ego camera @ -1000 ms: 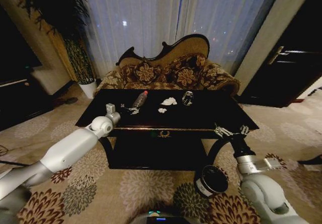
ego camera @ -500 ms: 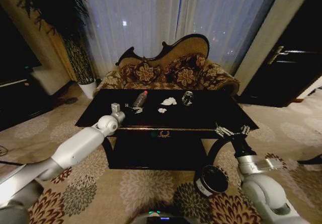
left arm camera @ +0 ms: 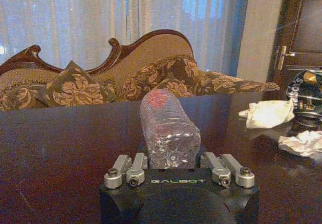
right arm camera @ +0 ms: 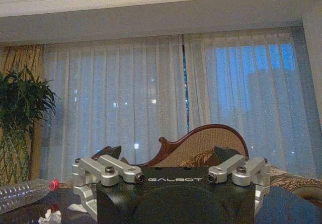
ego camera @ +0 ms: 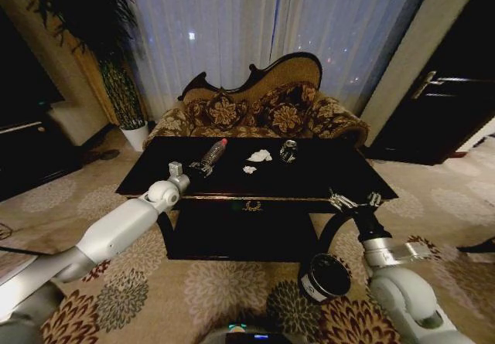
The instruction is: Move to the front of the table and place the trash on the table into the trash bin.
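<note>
My left gripper [left arm camera: 169, 169] reaches low over the surface [ego camera: 325, 178] from its front left edge, fingers spread wide around the base of the bottle [left arm camera: 166, 128], which lies on its side. The base faces me, so I take it end-on. My right gripper [ego camera: 354, 201] waits open at the front right edge, above the trash bin [ego camera: 325, 277] on the carpet.

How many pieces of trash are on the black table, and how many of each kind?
Clear plastic bottle with red cap: 1
White paper wads: 2, a bigger one and a smaller one
Shiny crushed item: 1
Total: 4 pieces on the table
</note>
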`<state>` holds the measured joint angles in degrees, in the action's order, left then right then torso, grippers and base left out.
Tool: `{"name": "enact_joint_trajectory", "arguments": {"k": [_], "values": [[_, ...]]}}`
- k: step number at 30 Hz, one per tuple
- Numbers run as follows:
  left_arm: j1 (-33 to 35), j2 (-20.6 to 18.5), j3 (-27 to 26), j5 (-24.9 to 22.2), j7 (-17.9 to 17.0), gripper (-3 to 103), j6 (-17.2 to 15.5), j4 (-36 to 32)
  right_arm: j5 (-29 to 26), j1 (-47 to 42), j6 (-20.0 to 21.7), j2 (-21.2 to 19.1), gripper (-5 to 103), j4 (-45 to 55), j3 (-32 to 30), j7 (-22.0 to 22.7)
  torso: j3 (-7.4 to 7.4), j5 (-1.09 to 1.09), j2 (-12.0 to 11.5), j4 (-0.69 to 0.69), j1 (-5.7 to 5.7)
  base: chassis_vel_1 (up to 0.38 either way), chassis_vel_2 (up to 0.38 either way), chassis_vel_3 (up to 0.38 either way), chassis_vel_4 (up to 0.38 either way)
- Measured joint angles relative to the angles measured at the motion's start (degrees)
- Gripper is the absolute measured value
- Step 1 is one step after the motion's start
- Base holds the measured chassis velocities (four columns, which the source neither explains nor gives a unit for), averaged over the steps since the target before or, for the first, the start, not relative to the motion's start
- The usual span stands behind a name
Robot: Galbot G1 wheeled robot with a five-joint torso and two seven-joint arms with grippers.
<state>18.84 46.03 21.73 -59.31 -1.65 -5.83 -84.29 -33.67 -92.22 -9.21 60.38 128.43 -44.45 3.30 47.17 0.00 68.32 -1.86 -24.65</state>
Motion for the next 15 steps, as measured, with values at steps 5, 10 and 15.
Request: {"name": "enact_joint_trajectory", "arguments": {"k": [5, 10, 15], "values": [[2.2, -2.1, -1.6, 0.2, -0.5, 36, -0.5, -3.5, 0.2, -0.2, 0.0, 0.1, 100, 0.0, 0.1, 0.0, 0.0, 0.0, 0.0, 0.0, 0.0, 0.0, 0.0, 0.0, 0.0], [6.0, -5.9, -4.3, 2.0, -0.8, 36, -0.9, -8.6, 0.2, -0.1, 0.0, -0.1, 100, -0.2, 0.1, 0.0, 0.0, 0.01, 0.0, 0.01, 0.0, 0.0, 0.0, 0.0, 0.0], [10.4, -10.2, -8.3, 5.3, -0.9, 36, -0.9, -14.7, 0.2, -0.1, 0.0, -0.2, 100, -0.4, 0.1, 0.1, 0.0, 0.0, 0.0, 0.01, 0.01, 0.0, 0.0, 0.0, 0.0]]}}
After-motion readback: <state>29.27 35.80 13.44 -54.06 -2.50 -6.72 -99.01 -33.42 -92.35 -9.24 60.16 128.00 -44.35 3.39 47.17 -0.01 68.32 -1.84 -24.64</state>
